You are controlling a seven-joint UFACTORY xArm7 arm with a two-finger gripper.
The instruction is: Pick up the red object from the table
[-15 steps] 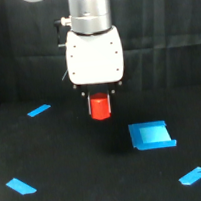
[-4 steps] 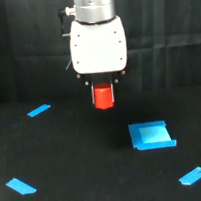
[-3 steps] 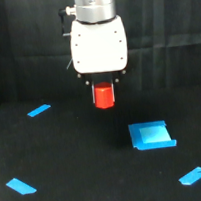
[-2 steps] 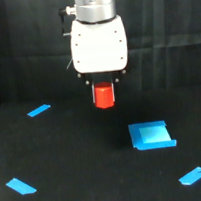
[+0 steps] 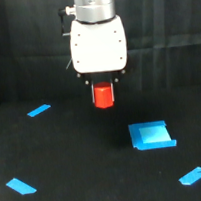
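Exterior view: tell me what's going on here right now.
A single robot arm hangs over the black table, and its tool is shut on the red object, which sits in the tool clear of the surface. So the pick-up looks done. On the table lie a blue square patch toward the exterior view's right and three blue tape strips scattered around, all untouched.

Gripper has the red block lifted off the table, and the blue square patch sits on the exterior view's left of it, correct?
Not quite: the blue square patch lies to the exterior view's right of the red block, which the gripper does hold above the table.
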